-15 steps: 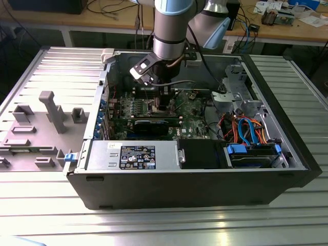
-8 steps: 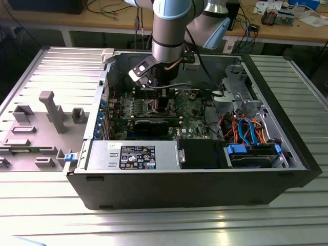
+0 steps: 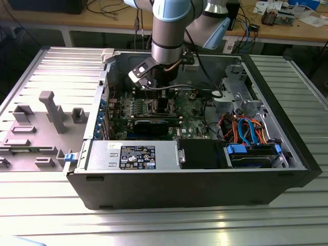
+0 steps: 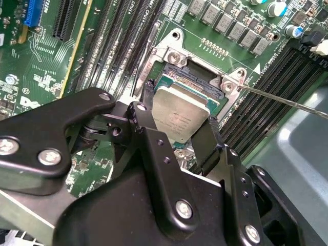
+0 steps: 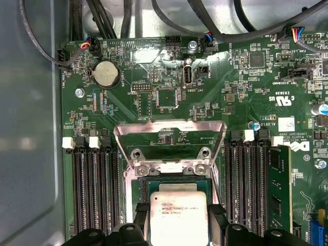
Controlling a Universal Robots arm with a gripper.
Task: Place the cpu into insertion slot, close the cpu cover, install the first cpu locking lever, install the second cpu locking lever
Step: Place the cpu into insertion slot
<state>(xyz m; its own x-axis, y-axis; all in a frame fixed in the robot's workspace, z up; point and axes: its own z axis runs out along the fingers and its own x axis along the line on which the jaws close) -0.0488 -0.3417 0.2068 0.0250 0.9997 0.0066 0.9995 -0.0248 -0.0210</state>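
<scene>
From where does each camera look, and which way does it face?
Exterior view: off the arm, looks down into the computer case; the arm shows.
First wrist view: on the arm, faces the board and raised cpu cover; end effector fingertips show.
Second wrist view: on the arm, slanted over the end effector's black links.
Both wrist views share the cpu at the insertion slot.

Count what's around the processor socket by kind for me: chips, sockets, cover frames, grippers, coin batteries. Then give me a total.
cpu, between the gripper's fingers: 1
insertion slot: 1
cpu cover, raised open: 1
gripper: 1
coin battery: 1
Total: 5
</scene>
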